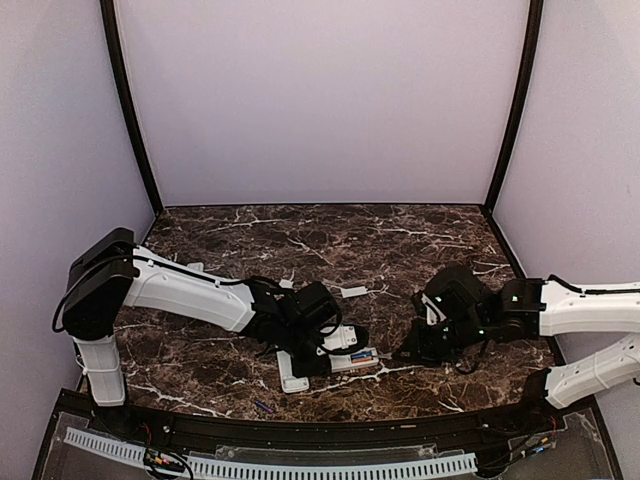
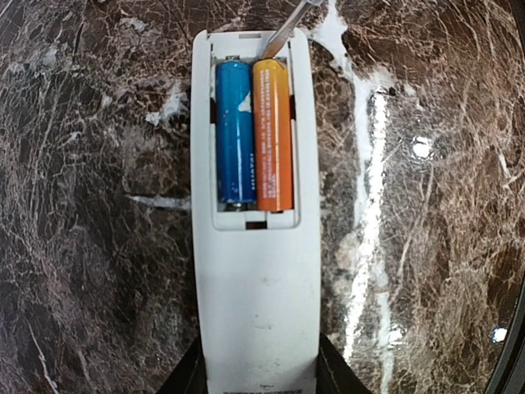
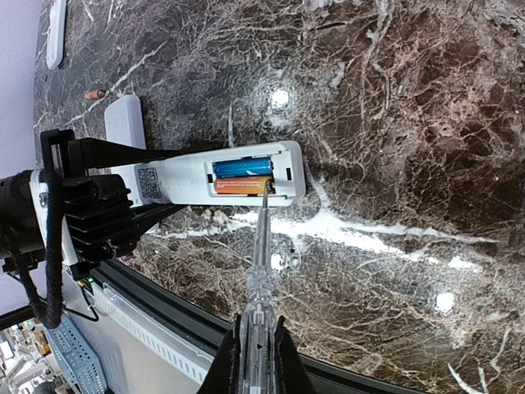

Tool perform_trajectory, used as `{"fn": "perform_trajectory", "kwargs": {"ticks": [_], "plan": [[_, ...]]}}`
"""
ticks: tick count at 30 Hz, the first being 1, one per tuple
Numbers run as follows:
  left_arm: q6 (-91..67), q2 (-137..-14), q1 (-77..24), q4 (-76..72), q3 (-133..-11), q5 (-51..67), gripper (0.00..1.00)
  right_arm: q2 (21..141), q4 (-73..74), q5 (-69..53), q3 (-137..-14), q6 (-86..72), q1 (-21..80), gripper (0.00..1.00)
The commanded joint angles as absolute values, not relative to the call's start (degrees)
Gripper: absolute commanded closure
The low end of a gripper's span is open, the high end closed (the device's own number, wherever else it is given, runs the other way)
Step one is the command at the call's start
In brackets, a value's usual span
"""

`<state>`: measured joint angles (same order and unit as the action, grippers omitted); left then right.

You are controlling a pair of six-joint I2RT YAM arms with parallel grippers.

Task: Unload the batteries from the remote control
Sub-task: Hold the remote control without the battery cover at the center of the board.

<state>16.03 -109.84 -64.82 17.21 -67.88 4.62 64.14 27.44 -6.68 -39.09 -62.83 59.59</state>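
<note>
My left gripper (image 2: 261,373) is shut on the lower end of the white remote control (image 2: 258,312), which lies back-up with its compartment uncovered. Two batteries sit side by side inside, one blue (image 2: 235,131) and one orange (image 2: 274,135). My right gripper (image 3: 257,353) is shut on a clear-handled screwdriver (image 3: 261,263). Its metal tip (image 2: 287,29) touches the far end of the orange battery (image 3: 239,186). In the top view the remote (image 1: 355,360) lies between the left gripper (image 1: 320,340) and the right gripper (image 1: 415,345).
A second white piece (image 3: 125,119) lies just left of the held remote. A small flat white cover (image 1: 353,292) rests farther back. One loose orange-red cell (image 3: 94,94) and a small dark cell (image 1: 263,407) lie on the marble. The black front rim (image 1: 320,425) runs close by.
</note>
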Motion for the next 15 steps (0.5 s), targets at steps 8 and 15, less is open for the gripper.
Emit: {"fn": "perform_trajectory", "kwargs": {"ticks": [8, 15], "plan": [[17.2, -110.9, -65.7, 19.8, -67.4, 4.0, 0.70, 61.3, 15.9, -14.2, -39.9, -63.5, 60.9, 1.00], [17.3, -111.0, -65.9, 19.9, -67.5, 3.9, 0.70, 60.7, 15.8, -13.9, -40.1, -63.7, 60.9, 1.00]]}}
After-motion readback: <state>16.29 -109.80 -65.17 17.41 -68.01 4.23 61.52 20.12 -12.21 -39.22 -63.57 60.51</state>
